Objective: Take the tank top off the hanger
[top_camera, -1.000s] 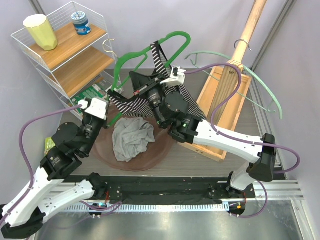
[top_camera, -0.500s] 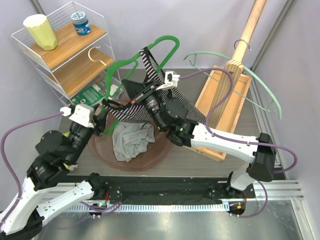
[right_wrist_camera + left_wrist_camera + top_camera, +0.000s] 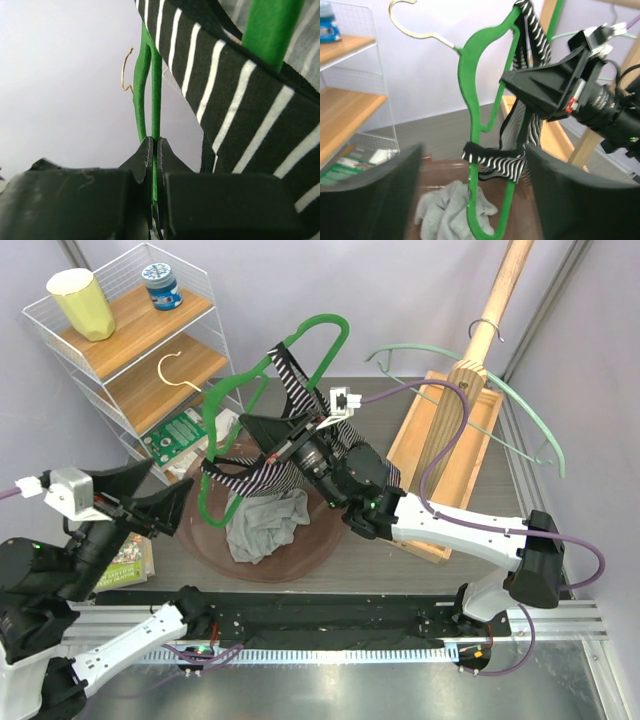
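Tank top (image 3: 262,476): black-and-white striped, still hanging on the green hanger (image 3: 216,408), held up above the desk (image 3: 390,570)
Hanger: tilted in the air, its gold hook pointing toward the wire shelf
Right gripper (image 3: 154,146): closed tight on a thin green bar of the hanger, carrying the whole thing
Left gripper (image 3: 160,492): spread wide open with nothing in it, well apart from the hanger and facing it
Straps: in the left wrist view one strap runs up over the top end of the hanger, and a striped band wraps across the lower bar (so the fabric looks caught in at least two places)
Done so far: by my reckoning only the lifting and presenting; no part of the garment looks free yet
Left to do: take hold of the fabric, slip the straps off the hanger's arms and pull the top clear
Below: a grey cloth (image 3: 262,522) lies crumpled in a brown dish (image 3: 312,550); it is not the striped top
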You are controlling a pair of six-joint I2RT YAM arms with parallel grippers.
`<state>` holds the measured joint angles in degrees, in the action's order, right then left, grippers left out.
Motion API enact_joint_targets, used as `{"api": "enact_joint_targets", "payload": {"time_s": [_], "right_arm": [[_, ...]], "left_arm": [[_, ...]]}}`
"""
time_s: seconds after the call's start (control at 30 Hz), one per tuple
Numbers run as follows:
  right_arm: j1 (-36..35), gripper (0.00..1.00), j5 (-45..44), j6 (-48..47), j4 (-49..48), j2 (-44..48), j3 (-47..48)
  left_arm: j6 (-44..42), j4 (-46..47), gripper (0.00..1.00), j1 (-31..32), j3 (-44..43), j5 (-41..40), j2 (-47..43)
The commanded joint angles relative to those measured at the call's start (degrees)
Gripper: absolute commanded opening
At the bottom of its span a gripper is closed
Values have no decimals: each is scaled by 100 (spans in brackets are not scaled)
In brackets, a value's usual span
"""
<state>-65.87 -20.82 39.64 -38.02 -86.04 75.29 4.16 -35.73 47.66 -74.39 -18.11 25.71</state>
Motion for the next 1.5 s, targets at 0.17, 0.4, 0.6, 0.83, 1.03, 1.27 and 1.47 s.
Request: {"api": "enact_joint_targets", "payload": {"time_s": [0.17, 0.4, 0.6, 0.83, 1.03, 1.27, 1.47], "right_arm": [[30, 1, 860, 395, -970, 474, 127], [30, 1, 1044, 606, -1173, 650, -32], [30, 1, 1203, 712, -1155, 755, -84], [30, 1, 1133, 694, -1207, 966, -295], [30, 1, 1054, 633, -1243, 1028, -304], [39, 1, 922, 361, -1050, 1037, -41], [39, 1, 1036, 325, -1041, 931, 100]], "left_arm": [[1104, -480, 96, 15, -989, 827, 716], [1209, -216, 81, 15, -1034, 914, 882], [1350, 389, 75, 15, -797, 818, 1032], [1552, 926, 53, 15, -472, 967, 1094], [1737, 1173, 64, 15, -85, 1178, 630], [1720, 517, 74, 15, -5, 1055, -57], [1737, -39, 80, 15, -146, 1670, 108]]}}
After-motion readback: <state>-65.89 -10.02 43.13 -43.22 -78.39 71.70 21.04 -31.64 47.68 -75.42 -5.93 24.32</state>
